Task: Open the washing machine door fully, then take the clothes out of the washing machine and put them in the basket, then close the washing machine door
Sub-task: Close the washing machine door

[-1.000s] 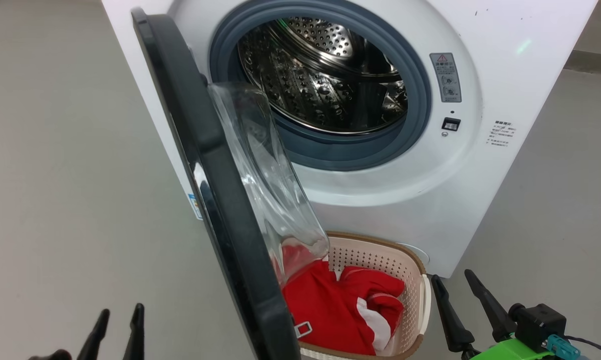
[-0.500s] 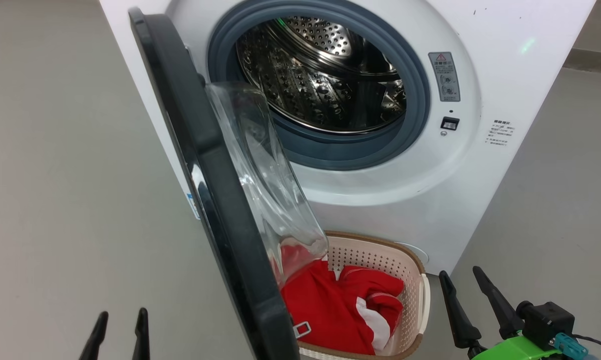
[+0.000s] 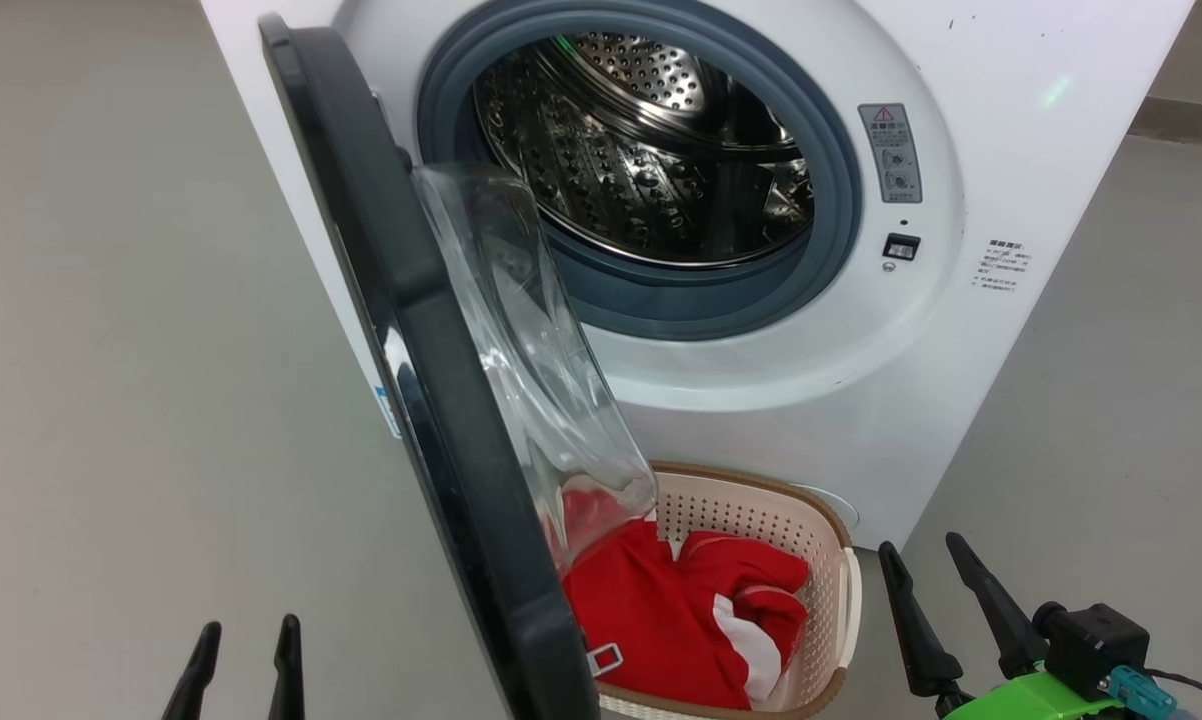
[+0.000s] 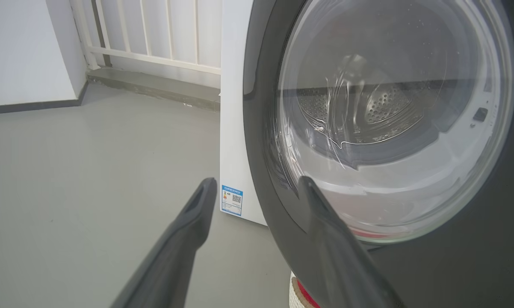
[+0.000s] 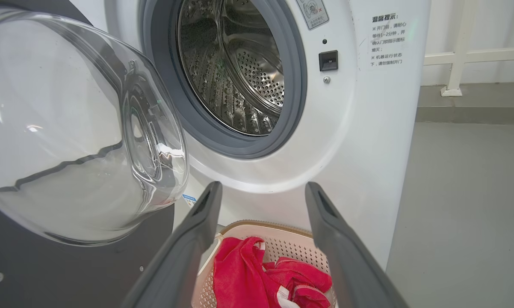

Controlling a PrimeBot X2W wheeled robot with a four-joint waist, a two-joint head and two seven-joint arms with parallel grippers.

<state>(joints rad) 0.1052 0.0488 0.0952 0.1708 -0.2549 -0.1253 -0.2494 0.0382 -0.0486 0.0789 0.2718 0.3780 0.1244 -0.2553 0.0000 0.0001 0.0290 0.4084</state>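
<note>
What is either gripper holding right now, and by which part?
Nothing. The left gripper and right gripper are both open and empty; the clothes lie in the basket.

Left fingers [image 3: 193, 675] and right fingers [image 3: 911, 625] have edged slightly rightward.

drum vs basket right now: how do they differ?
Contents: the drum looks bare where visible; the basket holds the red clothes.
Look: the drum is shiny steel; the basket is matte cream plastic with a brown rim.
Pose: the drum opens forward in the washing machine; the basket opens upward, low in front of it.
Shared: both are perforated.
</note>
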